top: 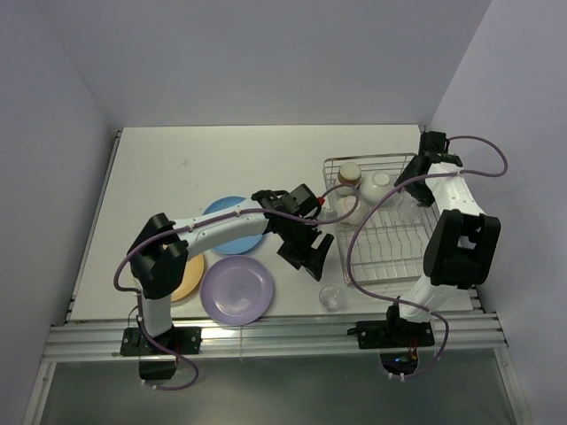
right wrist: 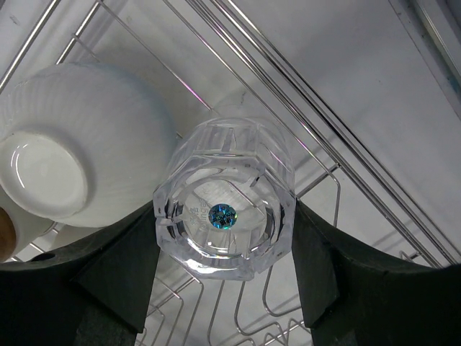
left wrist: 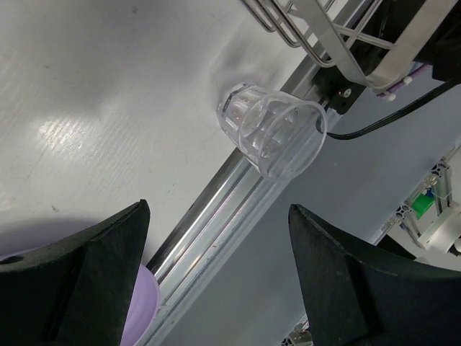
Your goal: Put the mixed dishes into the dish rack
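The silver wire dish rack (top: 390, 232) stands at the right. My right gripper (right wrist: 225, 209) is shut on a clear glass (right wrist: 223, 162), held base-up over the rack's far part (top: 413, 181). Beside it an upturned white bowl (right wrist: 72, 166) rests in the rack (right wrist: 238, 317). The brown cup (top: 349, 173) and a pale bowl (top: 347, 211) sit at the rack's far left. My left gripper (top: 310, 257) is open and empty above the second clear glass (top: 331, 297), which also shows in the left wrist view (left wrist: 277, 130). Purple (top: 236, 289), blue (top: 232, 226) and orange-yellow (top: 188, 279) plates lie on the table.
The table's front metal rail (left wrist: 216, 216) runs just past the loose glass. The rack's near-left corner (left wrist: 324, 36) is close to that glass. Grey walls close in the table at the back and the right. The purple plate's edge (left wrist: 137, 310) lies under my left finger.
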`<state>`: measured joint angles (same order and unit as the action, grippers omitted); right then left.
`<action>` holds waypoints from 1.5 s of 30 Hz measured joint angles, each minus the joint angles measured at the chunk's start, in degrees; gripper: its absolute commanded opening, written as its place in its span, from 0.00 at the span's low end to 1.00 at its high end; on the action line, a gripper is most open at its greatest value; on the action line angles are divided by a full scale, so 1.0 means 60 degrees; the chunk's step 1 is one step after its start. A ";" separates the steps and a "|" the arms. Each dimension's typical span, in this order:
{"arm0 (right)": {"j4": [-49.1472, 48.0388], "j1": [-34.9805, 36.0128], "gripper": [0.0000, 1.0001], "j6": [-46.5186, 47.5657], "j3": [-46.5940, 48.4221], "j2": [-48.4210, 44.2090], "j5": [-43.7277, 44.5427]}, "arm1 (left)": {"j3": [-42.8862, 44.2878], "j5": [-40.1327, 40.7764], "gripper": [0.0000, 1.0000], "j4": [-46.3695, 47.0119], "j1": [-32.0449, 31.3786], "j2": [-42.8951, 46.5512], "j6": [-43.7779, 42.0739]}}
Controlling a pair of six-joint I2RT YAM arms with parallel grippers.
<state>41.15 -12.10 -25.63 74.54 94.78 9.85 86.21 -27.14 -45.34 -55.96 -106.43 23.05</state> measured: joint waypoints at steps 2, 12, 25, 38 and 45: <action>-0.0055 -0.0007 0.71 0.0000 -0.0007 0.0000 -0.0066 | 0.0047 -0.0007 0.84 -0.0015 -0.0091 -0.0178 -0.0033; 0.0146 -0.0011 0.79 -0.0248 -0.0707 -0.1617 -0.0481 | 0.0503 -0.0076 0.83 -0.0138 -0.0525 -0.0925 -0.0233; 0.1166 0.0109 0.77 -0.0699 -0.0747 -0.5421 -0.1005 | -0.0699 -0.0229 0.80 0.0765 -0.0816 -0.0984 0.0182; 0.1905 0.0306 0.76 -0.1038 -0.0594 -0.6193 -0.1508 | -0.1530 0.0015 0.77 0.2098 -0.0838 -0.0980 0.0889; 0.2124 0.0335 0.76 -0.1038 -0.0594 -0.6495 -0.1559 | -0.1559 0.0069 0.78 0.2386 -0.0838 -0.0965 0.0962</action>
<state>53.89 -10.09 -31.86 70.98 55.81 0.49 76.86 -26.72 -31.03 -60.99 -112.22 28.82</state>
